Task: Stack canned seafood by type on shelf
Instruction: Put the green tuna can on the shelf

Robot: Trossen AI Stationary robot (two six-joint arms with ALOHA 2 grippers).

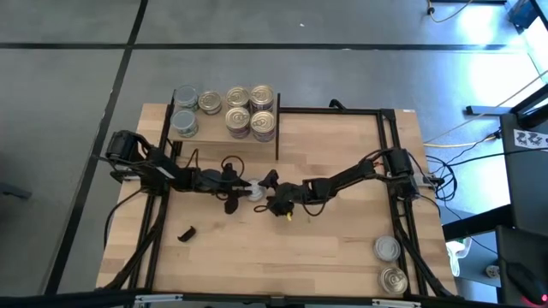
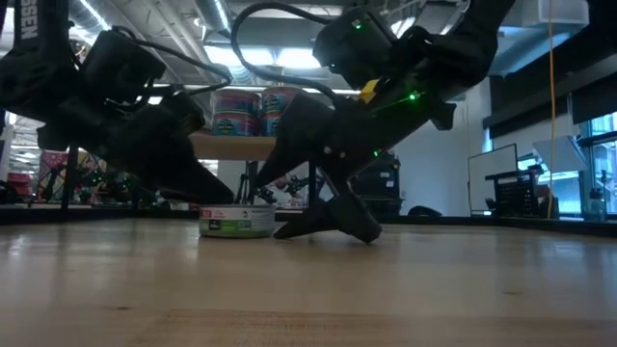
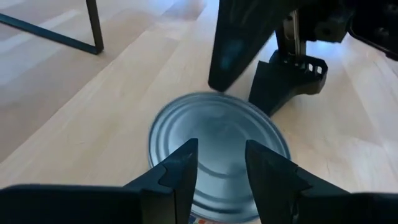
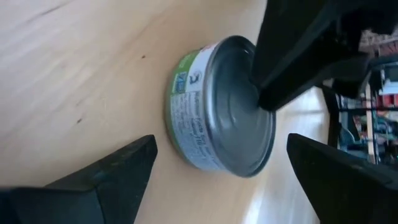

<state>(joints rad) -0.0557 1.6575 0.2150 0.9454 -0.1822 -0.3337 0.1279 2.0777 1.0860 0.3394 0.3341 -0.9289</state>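
One canned seafood tin, with a plain silver top and a green-and-white label, stands flat on the table's middle. My left gripper reaches it from the table's left, fingers apart over its top. My right gripper comes from the right, wide open. Its fingers straddle the tin's far side without plainly touching. Several more tins sit on the shelf at the far left, some stacked in twos. My left gripper has its parted fingertips down on the tin's flat silver top, near the middle. They slant down from the table's left. Nothing sits between the fingers. The tin stays upright with its base on the table.
Two more tins stand at the table's near right corner. A small black piece lies near the front left. A black frame runs along the table's right side. Bare wood lies in front of both grippers.
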